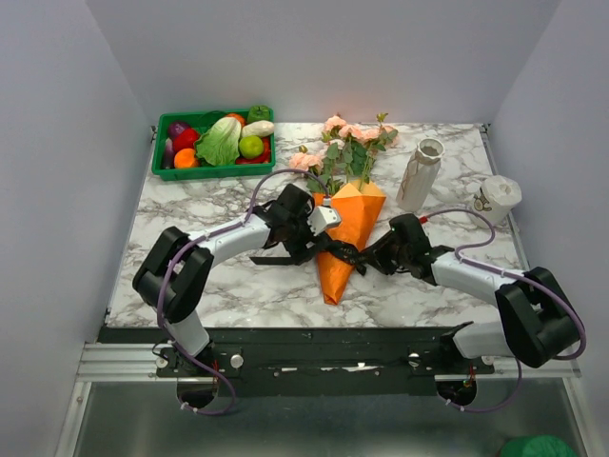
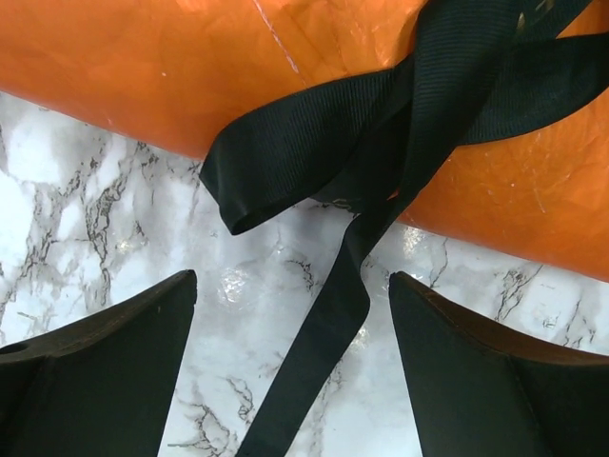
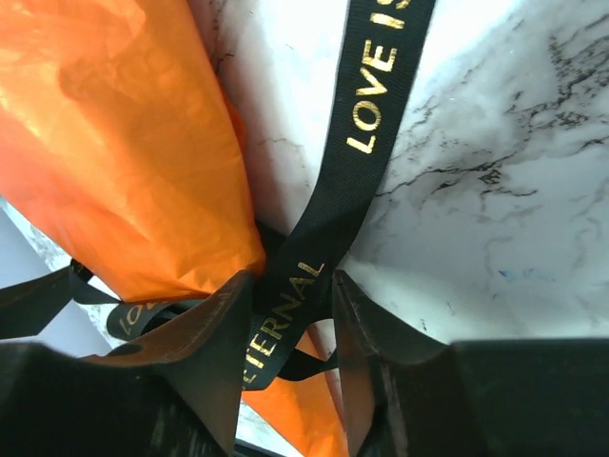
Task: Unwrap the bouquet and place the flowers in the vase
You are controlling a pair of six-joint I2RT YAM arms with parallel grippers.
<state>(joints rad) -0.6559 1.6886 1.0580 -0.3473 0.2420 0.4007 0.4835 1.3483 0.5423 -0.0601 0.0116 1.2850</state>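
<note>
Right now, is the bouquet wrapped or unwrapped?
Wrapped: the orange paper cone is closed around the flowers, with the black ribbon knotted across it.

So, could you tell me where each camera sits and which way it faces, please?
Top external: above and behind the bases, looking down at the marble table; left arm, right arm show.
Left wrist: looks down at orange paper cone and black ribbon; its fingers frame the bottom.
Right wrist: looks along the gold-lettered ribbon between its fingers.
Both wrist views share cone and ribbon.
</note>
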